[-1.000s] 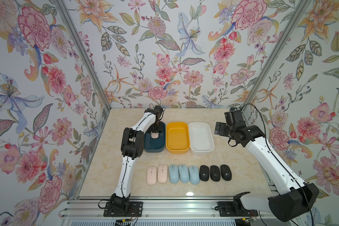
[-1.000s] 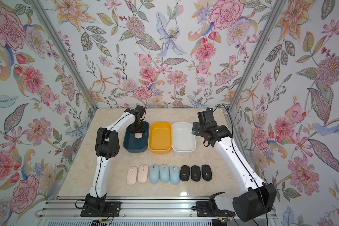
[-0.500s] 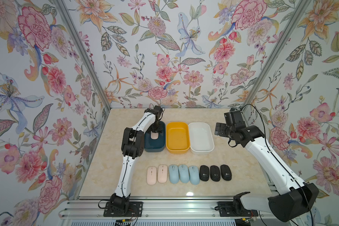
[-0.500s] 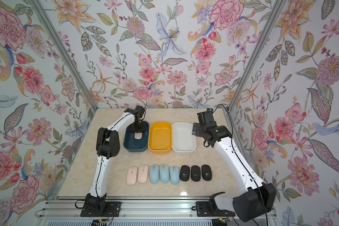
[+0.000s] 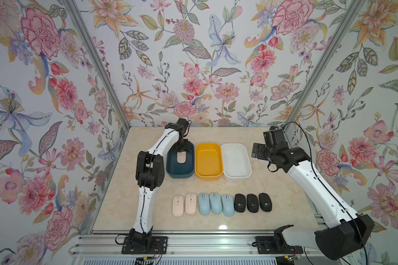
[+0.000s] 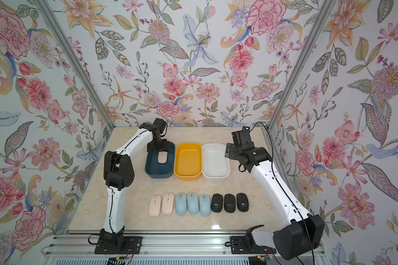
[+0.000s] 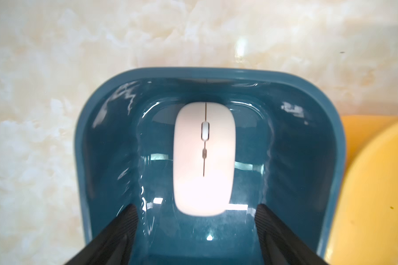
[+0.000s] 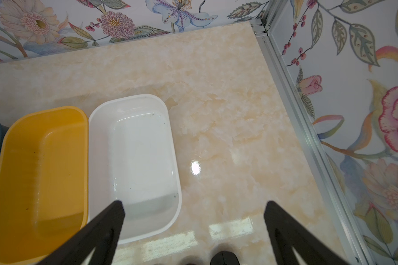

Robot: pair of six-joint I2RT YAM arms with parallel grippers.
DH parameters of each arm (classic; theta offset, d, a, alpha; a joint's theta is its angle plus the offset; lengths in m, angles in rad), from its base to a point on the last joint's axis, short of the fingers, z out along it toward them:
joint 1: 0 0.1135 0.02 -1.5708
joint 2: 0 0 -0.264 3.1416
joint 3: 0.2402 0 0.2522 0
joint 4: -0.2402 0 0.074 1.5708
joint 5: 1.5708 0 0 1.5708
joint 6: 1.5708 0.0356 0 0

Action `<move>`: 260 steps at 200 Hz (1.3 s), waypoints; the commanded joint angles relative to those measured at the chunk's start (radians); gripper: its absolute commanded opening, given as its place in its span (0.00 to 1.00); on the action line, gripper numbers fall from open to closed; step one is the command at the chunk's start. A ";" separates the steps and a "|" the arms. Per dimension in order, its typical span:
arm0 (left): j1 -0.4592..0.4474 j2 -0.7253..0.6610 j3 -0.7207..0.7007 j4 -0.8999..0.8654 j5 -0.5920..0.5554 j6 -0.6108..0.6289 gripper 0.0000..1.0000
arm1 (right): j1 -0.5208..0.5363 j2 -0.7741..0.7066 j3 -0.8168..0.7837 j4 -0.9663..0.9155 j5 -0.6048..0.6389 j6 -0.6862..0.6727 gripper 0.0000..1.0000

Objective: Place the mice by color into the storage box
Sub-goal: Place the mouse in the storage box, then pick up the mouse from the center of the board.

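Glossy plastic teal bin (image 7: 97, 146) mirrors lights around a smooth matt pink mouse (image 7: 203, 160); beside the teal bin, polished marble-look tabletop (image 7: 44, 91) (glare spots) and shiny yellow bin (image 7: 377, 183).

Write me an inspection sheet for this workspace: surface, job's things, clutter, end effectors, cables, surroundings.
Surface: glossy marble-look tabletop, light glare, no spills seen.
Job's things: one pink mouse lies in the dark blue box; yellow box and white box hold nothing; in a row near the front, two pink mice, three light blue mice, three black mice.
Clutter: nothing seen.
End effectors: left end effector open over the pink mouse, not touching it; right end effector open, holding nothing, above the tabletop by the white box.
Cables: black cable arcs off the right arm, clear of the boxes.
Surroundings: floral walls on three sides; aluminium rail at the front.
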 commanded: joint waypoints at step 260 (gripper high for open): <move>-0.312 -0.945 -1.279 0.157 0.062 -0.333 0.81 | 0.048 0.038 -0.049 0.056 -0.055 -0.027 0.98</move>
